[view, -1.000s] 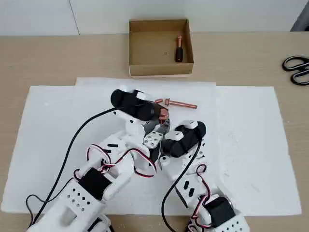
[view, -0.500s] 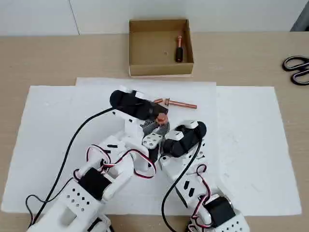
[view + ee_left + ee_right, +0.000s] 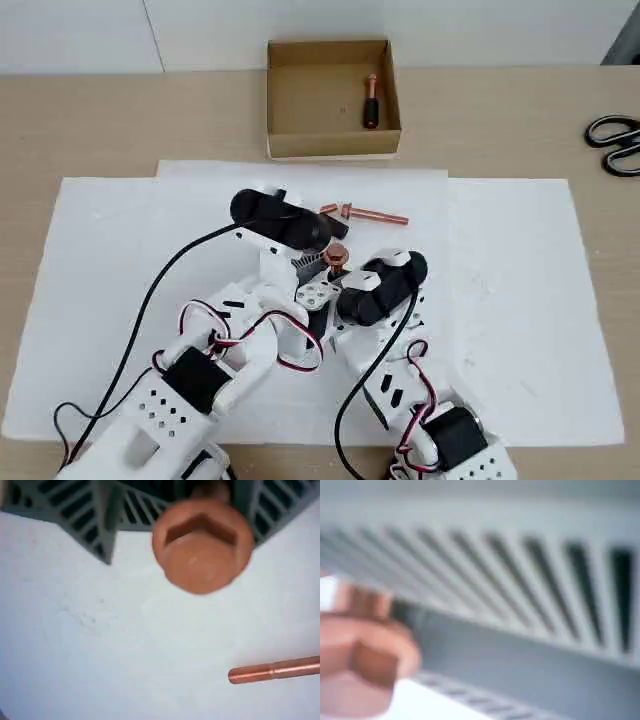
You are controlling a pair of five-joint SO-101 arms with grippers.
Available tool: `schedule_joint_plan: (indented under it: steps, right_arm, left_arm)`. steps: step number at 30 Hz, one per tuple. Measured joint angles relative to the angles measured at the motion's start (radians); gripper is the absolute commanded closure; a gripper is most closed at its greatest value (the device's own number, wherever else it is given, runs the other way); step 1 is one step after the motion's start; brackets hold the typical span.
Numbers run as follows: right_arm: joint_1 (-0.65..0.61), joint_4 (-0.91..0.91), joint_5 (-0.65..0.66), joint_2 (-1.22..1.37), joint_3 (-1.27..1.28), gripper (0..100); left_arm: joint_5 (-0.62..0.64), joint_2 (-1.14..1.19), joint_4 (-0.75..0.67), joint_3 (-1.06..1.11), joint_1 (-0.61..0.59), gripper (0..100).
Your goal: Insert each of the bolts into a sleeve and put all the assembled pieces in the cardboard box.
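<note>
**High view.** Bright, even light from overhead. The white paper sheet point(image 3: 520, 300) is uniformly lit, and soft, faint shadows hug the white plastic arms point(image 3: 215, 375) and the brown cardboard box point(image 3: 300, 100).

**Left wrist view.** The copper-coloured bolt point(image 3: 202, 550) is well lit, with its hexagonal head shaded along one edge.

**Right wrist view.** Noticeably dimmer.

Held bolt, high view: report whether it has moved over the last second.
Yes. The held bolt has shifted away from the loose bolt and the cardboard box, nearer the view's bottom edge.
</note>
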Motion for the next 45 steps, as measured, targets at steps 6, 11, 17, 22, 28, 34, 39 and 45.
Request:
schedule_joint_plan:
  steps: [6, 11, 17, 22, 28, 34, 39, 45]
  right_arm:
    - [0.002, 0.000, -0.002, 0.003, 0.005, 99.5]
    - [0.003, 0.000, -0.002, 0.002, 0.003, 99.5]
    - [0.002, 0.000, -0.002, 0.002, 0.002, 99.5]
    - [0.002, 0.000, -0.002, 0.002, 0.002, 99.5]
    - [0.025, 0.000, -0.002, 0.002, 0.008, 99.5]
    - [0.094, 0.000, -0.002, 0.002, 0.014, 99.5]
    - [0.278, -0.051, 0.069, 0.002, 0.017, 99.5]
    - [0.476, -0.069, 0.201, 0.002, -0.040, 99.5]
  left_arm:
    - [0.000, 0.000, 0.081, -0.025, -0.003, 76]
    - [0.000, 0.000, 0.089, -0.025, -0.002, 76]
    - [-0.003, 0.002, 0.092, -0.049, -0.038, 75]
    - [-0.015, 0.002, 0.137, -0.061, -0.160, 75]
    - [-0.071, 0.002, 0.187, -0.061, -0.298, 75]
    - [-0.147, 0.002, 0.241, -0.061, -0.443, 75]
    - [-0.219, 0.002, 0.356, -0.061, -0.646, 76]
    - [-0.350, 0.002, 0.479, -0.084, -1.014, 76]
